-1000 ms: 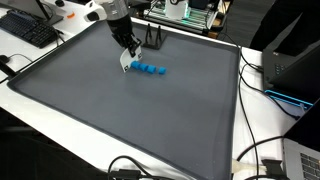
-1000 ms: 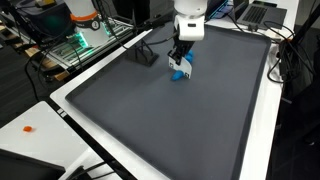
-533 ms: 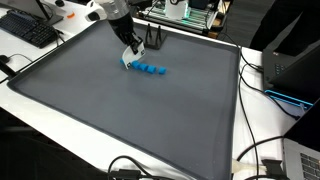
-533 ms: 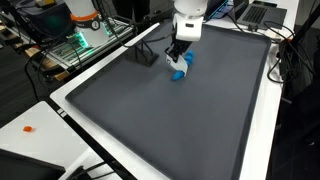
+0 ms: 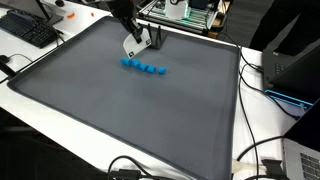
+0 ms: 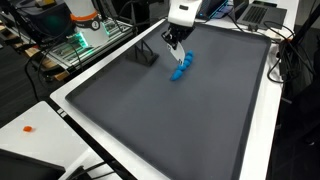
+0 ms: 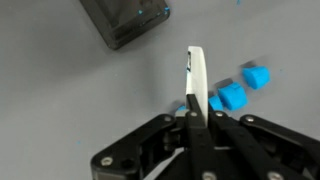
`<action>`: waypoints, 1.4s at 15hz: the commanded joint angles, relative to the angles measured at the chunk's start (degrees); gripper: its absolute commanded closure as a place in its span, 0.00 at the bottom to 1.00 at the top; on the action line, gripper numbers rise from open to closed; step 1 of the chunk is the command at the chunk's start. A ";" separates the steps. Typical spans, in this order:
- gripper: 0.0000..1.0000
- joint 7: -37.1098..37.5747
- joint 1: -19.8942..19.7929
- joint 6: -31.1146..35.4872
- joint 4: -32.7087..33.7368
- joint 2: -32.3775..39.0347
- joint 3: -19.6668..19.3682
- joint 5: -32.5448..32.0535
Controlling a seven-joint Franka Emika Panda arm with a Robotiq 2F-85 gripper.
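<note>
- One thin white strip (image 7: pixel 197 82) is all the jaws have. In the wrist view they're pressed together on its near end, and it pokes straight ahead, edge-on to the camera.
- Three small blue blocks (image 7: pixel 232 94) sit just past the strip, off to its right in that view. One more peeks out on the strip's left, and I can't tell if anything touches there.
- In an exterior view the blue blocks (image 5: pixel 143 67) form a short row whose long axis runs across the tabletop (image 5: pixel 130 115), dipping a bit toward the camera at the right end. The jaws hang lifted over the row's left end, slightly behind it, with the strip pointing down toward it.
- In an exterior view from another angle, the blue blocks (image 6: pixel 181 66) lie just below and in front of the jaws.
- A dark piece with upright prongs stands a little farther back, near the jaws but apart from the row.
- There's plenty of bare grey surface on the near side of the row. The raised rim is well apart, with a keyboard (image 5: pixel 30 30) and cables (image 5: pixel 252 160) beyond it.
</note>
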 commanded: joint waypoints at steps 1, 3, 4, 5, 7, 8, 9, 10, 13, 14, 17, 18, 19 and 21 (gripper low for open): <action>0.99 8.35 0.11 -1.95 -3.40 -5.81 -0.67 4.23; 0.99 13.02 0.19 -0.59 -5.57 -8.61 -0.71 6.38; 0.99 16.46 0.50 0.05 -6.98 -10.09 -0.88 6.11; 0.99 19.35 0.58 0.58 -8.05 -11.20 -0.92 6.20; 0.99 25.90 0.61 1.72 -10.85 -13.79 -0.80 5.33; 0.99 28.92 0.48 1.96 -12.31 -15.00 -0.68 5.32; 0.99 31.81 0.32 2.15 -13.72 -16.15 -0.54 5.63; 0.99 33.99 0.17 2.12 -15.33 -17.40 -0.35 6.11; 0.99 39.18 0.06 4.16 -20.12 -20.41 0.28 6.51; 0.99 41.45 0.06 5.48 -21.68 -21.08 0.53 5.81; 0.99 45.78 0.01 11.50 -26.34 -23.03 1.41 5.12; 0.99 46.43 -0.01 14.52 -28.06 -23.48 1.68 5.12; 0.99 47.69 -0.09 16.31 -29.33 -23.80 1.94 4.53; 0.99 47.93 -0.06 20.48 -32.53 -24.75 2.27 5.05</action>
